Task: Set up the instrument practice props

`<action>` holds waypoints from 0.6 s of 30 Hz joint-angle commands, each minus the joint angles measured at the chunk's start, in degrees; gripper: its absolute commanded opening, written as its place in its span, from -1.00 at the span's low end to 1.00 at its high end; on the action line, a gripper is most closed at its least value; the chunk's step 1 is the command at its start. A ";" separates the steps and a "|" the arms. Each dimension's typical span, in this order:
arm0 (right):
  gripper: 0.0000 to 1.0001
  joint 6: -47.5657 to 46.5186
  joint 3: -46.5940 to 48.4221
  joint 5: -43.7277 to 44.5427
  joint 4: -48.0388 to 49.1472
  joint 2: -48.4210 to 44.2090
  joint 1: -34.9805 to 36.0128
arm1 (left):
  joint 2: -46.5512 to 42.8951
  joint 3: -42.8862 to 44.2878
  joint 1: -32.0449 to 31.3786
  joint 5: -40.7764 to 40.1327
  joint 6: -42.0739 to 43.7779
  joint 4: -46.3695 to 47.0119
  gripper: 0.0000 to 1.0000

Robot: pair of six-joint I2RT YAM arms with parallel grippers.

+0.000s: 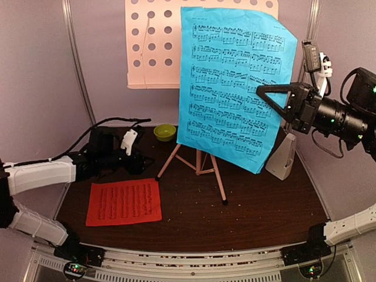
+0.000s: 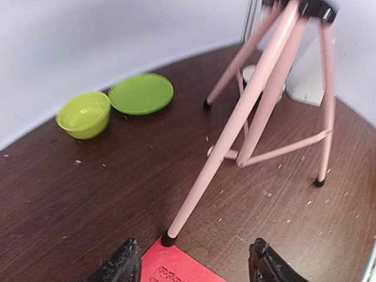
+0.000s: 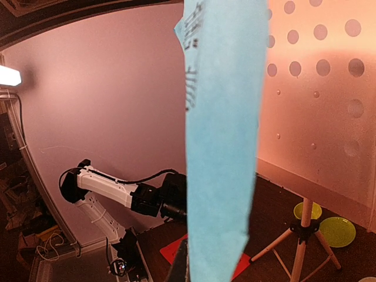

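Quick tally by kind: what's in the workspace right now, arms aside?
Music stand: 1
Music sheets: 2, blue sheet, red sheet
Metronome: 1
Green bowl: 1
Green plate: 1
Small white bowl, partly hidden: 1
Total: 7

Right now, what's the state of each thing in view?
music stand: upright on its tripod, visible desk bare
blue music sheet: held aloft in front of the stand, off its ledge
red music sheet: lying flat
metronome: standing upright
green bowl: upright, empty
green plate: lying flat
left gripper: open, nothing held
right gripper: shut on blue music sheet
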 commanded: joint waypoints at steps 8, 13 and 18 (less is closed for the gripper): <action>-1.00 -4.18 12.32 2.81 -1.22 5.58 -2.29 | -26.26 5.05 0.02 -18.79 -8.17 -17.25 0.28; -1.00 -4.89 18.73 0.74 -3.33 9.93 -4.08 | -26.74 18.22 -0.49 -18.95 -6.99 -21.86 0.25; -1.00 -5.08 25.87 1.49 -6.51 14.80 -5.49 | -23.97 30.05 -4.71 -16.89 -3.83 -22.87 0.20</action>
